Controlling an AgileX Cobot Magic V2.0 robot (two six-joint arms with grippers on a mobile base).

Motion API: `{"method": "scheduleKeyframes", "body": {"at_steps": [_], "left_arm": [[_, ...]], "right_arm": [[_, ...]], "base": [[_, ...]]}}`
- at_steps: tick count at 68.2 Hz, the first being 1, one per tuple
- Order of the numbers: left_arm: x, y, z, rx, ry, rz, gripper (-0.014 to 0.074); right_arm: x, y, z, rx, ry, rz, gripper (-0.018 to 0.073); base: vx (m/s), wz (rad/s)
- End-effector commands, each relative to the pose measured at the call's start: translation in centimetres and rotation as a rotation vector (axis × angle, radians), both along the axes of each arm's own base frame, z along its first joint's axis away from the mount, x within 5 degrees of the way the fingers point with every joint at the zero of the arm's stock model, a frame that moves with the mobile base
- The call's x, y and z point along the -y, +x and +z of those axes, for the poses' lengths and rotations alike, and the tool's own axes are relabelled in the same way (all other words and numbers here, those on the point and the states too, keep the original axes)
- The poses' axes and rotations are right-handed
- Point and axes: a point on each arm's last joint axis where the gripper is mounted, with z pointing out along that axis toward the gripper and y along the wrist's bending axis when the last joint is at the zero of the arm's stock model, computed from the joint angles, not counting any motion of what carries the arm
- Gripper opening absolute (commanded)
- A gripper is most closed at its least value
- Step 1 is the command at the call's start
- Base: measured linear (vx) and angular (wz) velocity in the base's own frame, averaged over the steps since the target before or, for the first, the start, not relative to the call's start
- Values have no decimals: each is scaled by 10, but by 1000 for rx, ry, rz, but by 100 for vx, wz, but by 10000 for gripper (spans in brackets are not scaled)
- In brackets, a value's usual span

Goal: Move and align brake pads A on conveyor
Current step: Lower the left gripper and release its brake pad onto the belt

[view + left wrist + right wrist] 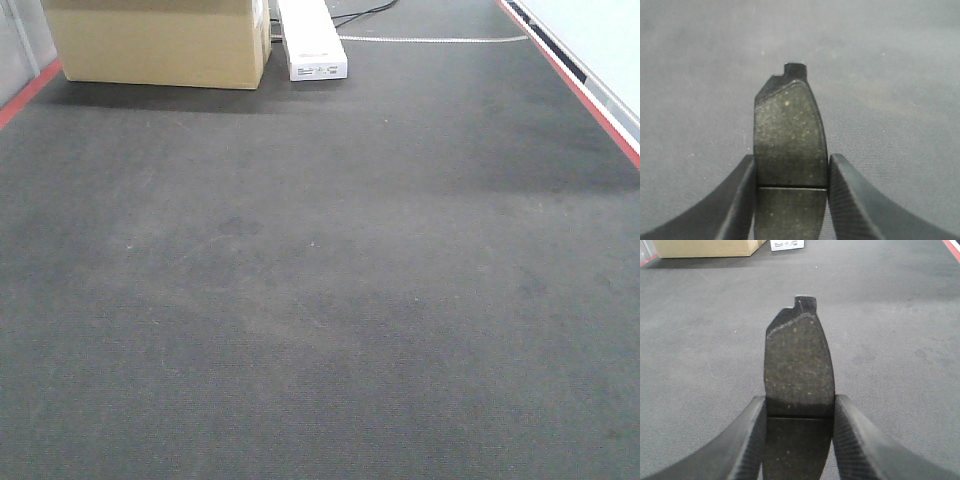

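The left pincer (792,159) is shut tight on the left brake pad (790,130), w/ one finger on each long side by the groove. The right pincer (799,400) grips the right brake pad (799,360) the same way. Both pads are over the conveyor (320,300), maybe a bit above it; that is hard to tell. The front view shows no pad laid on the belt, so the job looks barely begun. That view shows the red rail (580,90), the cardboard box (160,40) & the white box (312,40), but no arms.
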Motion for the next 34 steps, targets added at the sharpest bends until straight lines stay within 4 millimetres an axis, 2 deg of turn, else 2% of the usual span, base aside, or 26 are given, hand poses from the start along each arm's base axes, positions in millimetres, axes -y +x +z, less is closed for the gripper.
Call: {"method": "scheduleKeyframes", "body": {"at_steps": [1,19,27,34], "left_arm": [[4,31,21,24,-24,11,3],[16,111,13,-191,4,13,8],[20,143,-4,-289,20,15,13],[24,171,-29,-378,31,17,24]], "right_arm": [[0,2,17,115,10,-8,-7],[0,2,17,115,10,-8,-7],[0,2,17,115,10,-8,-7],[0,2,17,115,10,-8,-7]], "base": [[0,0],[0,0],[0,0],[0,0]]}}
